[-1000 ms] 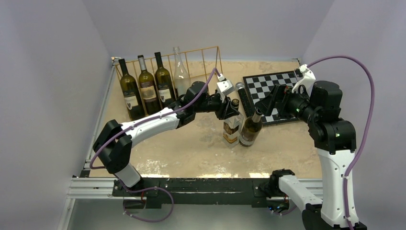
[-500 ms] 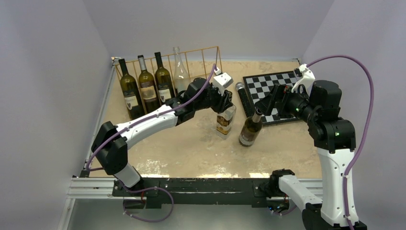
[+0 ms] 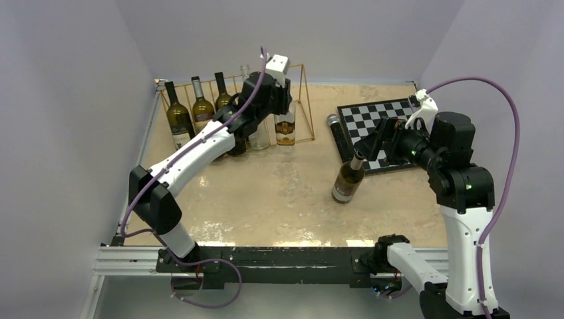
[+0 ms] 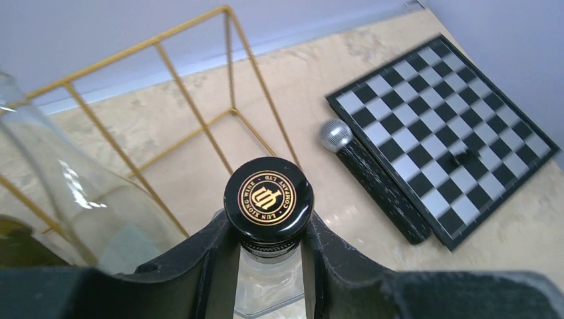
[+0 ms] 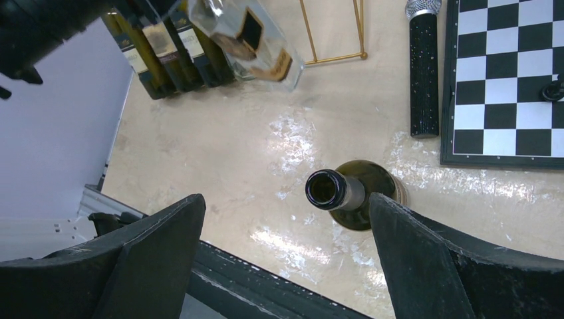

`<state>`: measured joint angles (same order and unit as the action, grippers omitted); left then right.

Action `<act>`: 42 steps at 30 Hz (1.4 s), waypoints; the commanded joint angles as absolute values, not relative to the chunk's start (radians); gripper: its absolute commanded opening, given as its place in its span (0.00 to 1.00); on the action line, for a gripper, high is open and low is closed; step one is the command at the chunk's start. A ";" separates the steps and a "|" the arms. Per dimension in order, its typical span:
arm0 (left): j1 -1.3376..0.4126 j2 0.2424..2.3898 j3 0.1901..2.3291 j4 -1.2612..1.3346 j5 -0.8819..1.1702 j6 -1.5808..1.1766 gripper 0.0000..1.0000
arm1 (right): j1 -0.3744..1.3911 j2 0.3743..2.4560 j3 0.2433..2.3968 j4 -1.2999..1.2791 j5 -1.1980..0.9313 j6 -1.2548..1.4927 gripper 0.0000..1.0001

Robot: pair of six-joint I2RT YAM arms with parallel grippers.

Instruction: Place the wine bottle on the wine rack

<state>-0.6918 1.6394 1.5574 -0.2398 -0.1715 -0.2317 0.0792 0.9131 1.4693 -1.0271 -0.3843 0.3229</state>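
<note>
The gold wire wine rack (image 3: 307,103) stands at the back left with three dark bottles and a tall clear bottle (image 3: 258,135) in it. My left gripper (image 3: 280,101) is shut on the neck of a clear square bottle (image 3: 286,130) with a black cap (image 4: 268,198). It holds the bottle at the rack's right end, beside the tall clear bottle (image 4: 73,193). Whether it rests on the table I cannot tell. My right gripper (image 3: 371,141) is open above an uncapped dark bottle (image 3: 347,181), whose mouth (image 5: 330,190) lies between the fingers, apart from both.
A black-and-white chessboard (image 3: 386,126) lies at the back right. A black microphone (image 3: 336,133) lies along its left edge. The rack's end wires (image 4: 229,60) rise just behind the held bottle. The arm rail runs along the near edge (image 3: 286,256).
My left arm has carried the clear square bottle from the table's middle, beside the dark bottle, back and left to the rack's right end. The right arm and the dark bottle have not moved.
</note>
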 commanded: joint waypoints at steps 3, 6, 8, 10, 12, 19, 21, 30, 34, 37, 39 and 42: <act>-0.617 1.702 1.742 -0.167 -0.249 -0.310 0.00 | 0.078 0.893 1.474 -1.026 -0.378 0.309 0.99; -0.607 1.741 1.782 -0.179 -0.278 -0.309 0.00 | 0.078 0.888 1.470 -1.029 -0.377 0.309 0.99; -0.606 1.770 1.804 -0.185 -0.306 -0.311 0.00 | 0.077 0.885 1.467 -1.031 -0.376 0.309 0.99; -0.605 1.793 1.822 -0.197 -0.328 -0.314 0.00 | 0.078 0.884 1.463 -1.032 -0.374 0.309 0.99; -0.606 1.811 1.839 -0.206 -0.345 -0.317 0.00 | 0.077 0.881 1.462 -1.034 -0.374 0.309 0.99; -0.593 1.845 1.858 -0.231 -0.364 -0.335 0.00 | 0.078 0.875 1.452 -1.032 -0.380 0.313 0.99; -0.583 1.855 1.859 -0.235 -0.362 -0.344 0.00 | 0.078 0.876 1.452 -1.032 -0.380 0.313 0.99; -0.525 1.919 1.897 -0.309 -0.270 -0.398 0.00 | 0.078 0.881 1.448 -1.031 -0.380 0.312 0.99; -0.504 1.946 1.900 -0.327 -0.217 -0.412 0.00 | 0.077 0.884 1.446 -1.032 -0.377 0.311 0.99; -0.489 1.973 1.900 -0.331 -0.186 -0.422 0.00 | 0.077 0.885 1.444 -1.032 -0.374 0.313 0.99; -0.483 2.000 1.912 -0.335 -0.163 -0.421 0.01 | 0.077 0.883 1.429 -1.029 -0.384 0.328 0.99; -0.482 2.040 1.927 -0.331 -0.153 -0.412 0.02 | 0.078 0.878 1.405 -1.017 -0.396 0.349 0.99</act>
